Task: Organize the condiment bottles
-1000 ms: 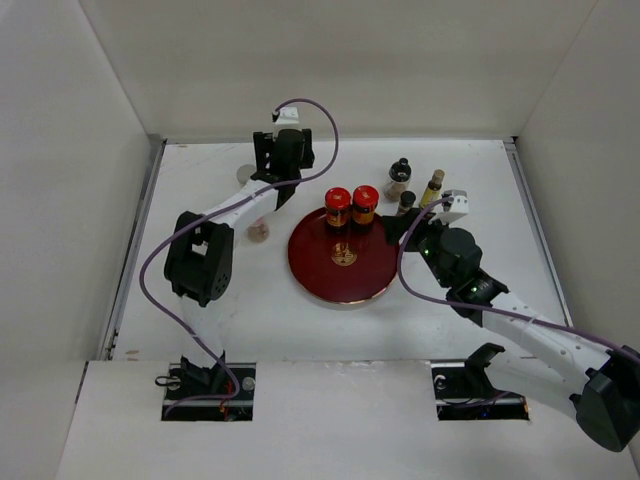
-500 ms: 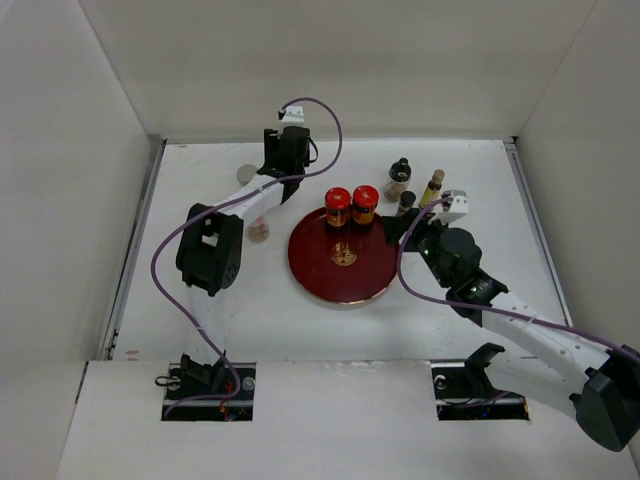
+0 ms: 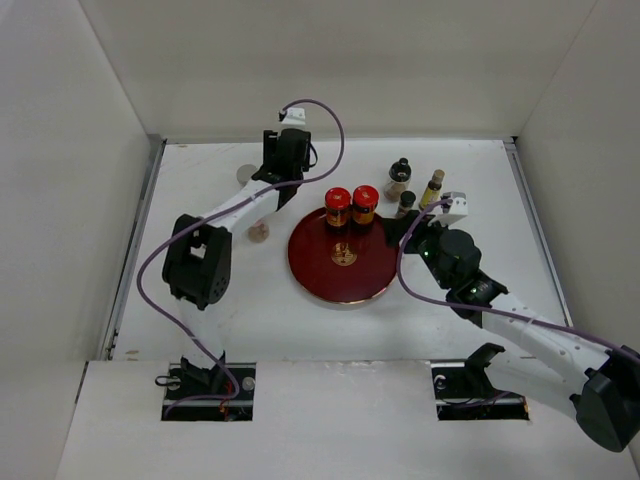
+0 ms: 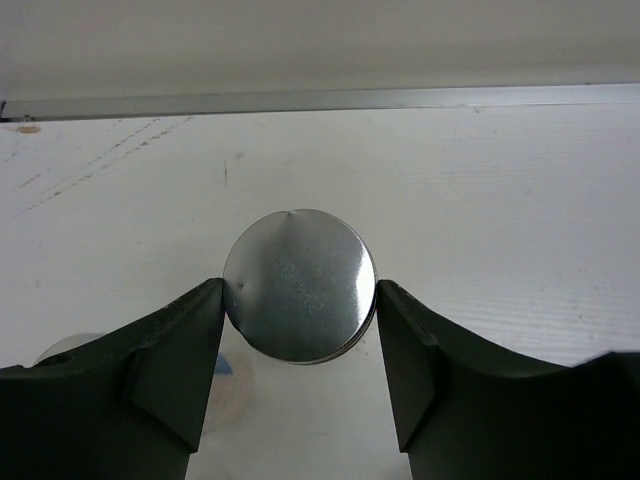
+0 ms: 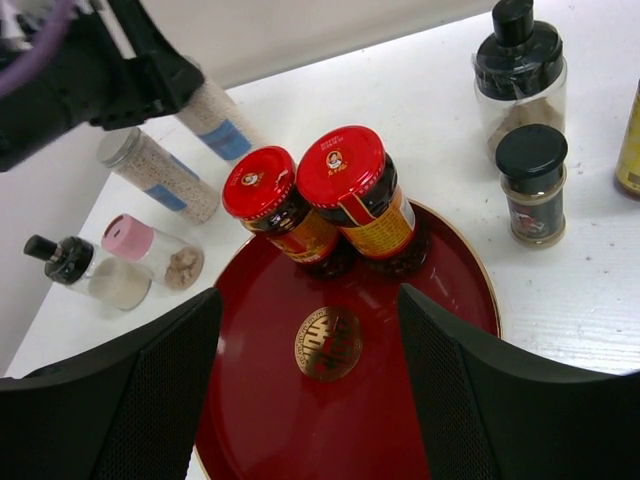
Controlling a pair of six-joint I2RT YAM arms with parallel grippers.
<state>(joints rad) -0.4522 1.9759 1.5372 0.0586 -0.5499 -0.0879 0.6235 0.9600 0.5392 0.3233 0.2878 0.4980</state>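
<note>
In the left wrist view a silver-capped clear jar (image 4: 300, 285) sits between my left gripper's (image 4: 300, 305) fingers, which press on both sides of its cap. From the right wrist view that jar (image 5: 214, 117) shows a blue label. Its twin (image 5: 155, 172) stands beside it. Two red-capped jars (image 3: 338, 205) (image 3: 365, 203) stand at the back of the dark red tray (image 3: 340, 275). My right gripper (image 5: 310, 292) hovers open over the tray with nothing in it. A pink-capped jar (image 5: 150, 250) and a small black-capped bottle (image 5: 75, 265) stand left of the tray.
Right of the tray stand a large black-capped bottle (image 3: 399, 177), a smaller black-capped jar (image 3: 406, 201) and a slim amber bottle (image 3: 433, 187). White walls enclose the table on three sides, with a metal strip (image 4: 320, 100) along the back wall.
My left gripper has closed on the silver-capped jar and its arm has shifted slightly. The right arm and the other bottles have not moved.
</note>
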